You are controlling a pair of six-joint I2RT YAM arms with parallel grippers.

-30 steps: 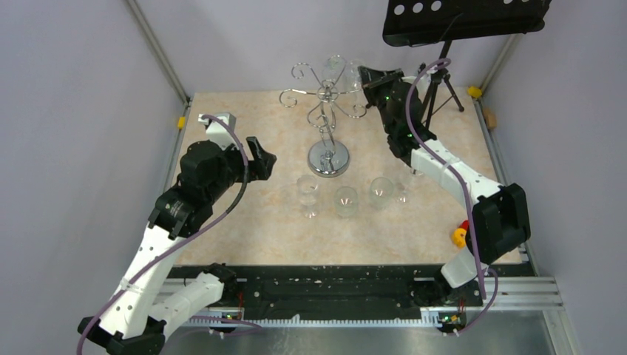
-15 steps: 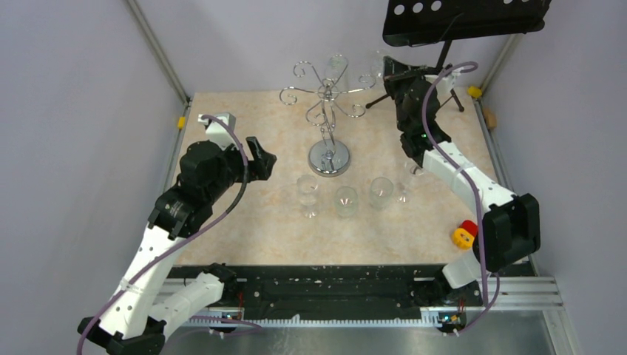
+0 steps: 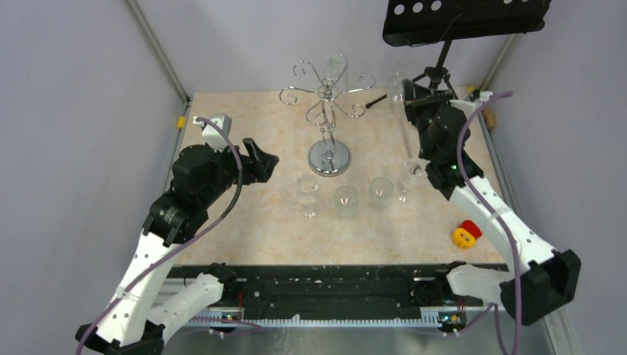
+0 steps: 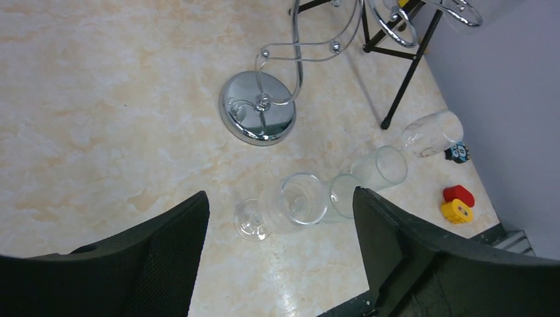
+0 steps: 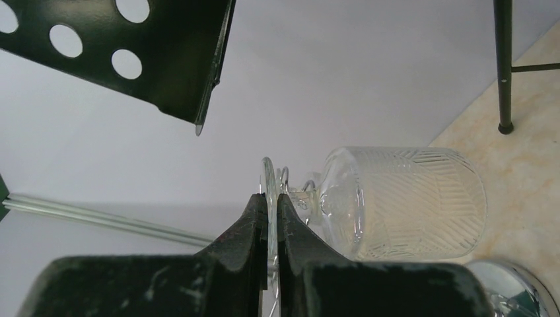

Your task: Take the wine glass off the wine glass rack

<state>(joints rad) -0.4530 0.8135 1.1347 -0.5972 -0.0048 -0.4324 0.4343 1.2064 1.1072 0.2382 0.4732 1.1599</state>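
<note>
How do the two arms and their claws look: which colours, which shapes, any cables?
The left arm and the right arm have white links and bulky black joint housings; a purple cable loops along each. The left claw and the right claw each have two broad black fingers, matte and finely textured.

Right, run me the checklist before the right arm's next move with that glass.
1. Grip: right gripper shut on the wine glass, pinching its foot. Ok.
2. Glass free of the wine glass rack: the top view shows it right of the curled arms, apart. Ok.
3. Rack upright on its base. Ok.
4. Room around the right arm: the music stand has its tripod right beside the gripper. Not ok, tight.
5. Set-down spot: four glasses line up before the rack base; bare table lies left of them. Ok.
6. Left gripper open, empty, apart from the rack. Ok.
</note>
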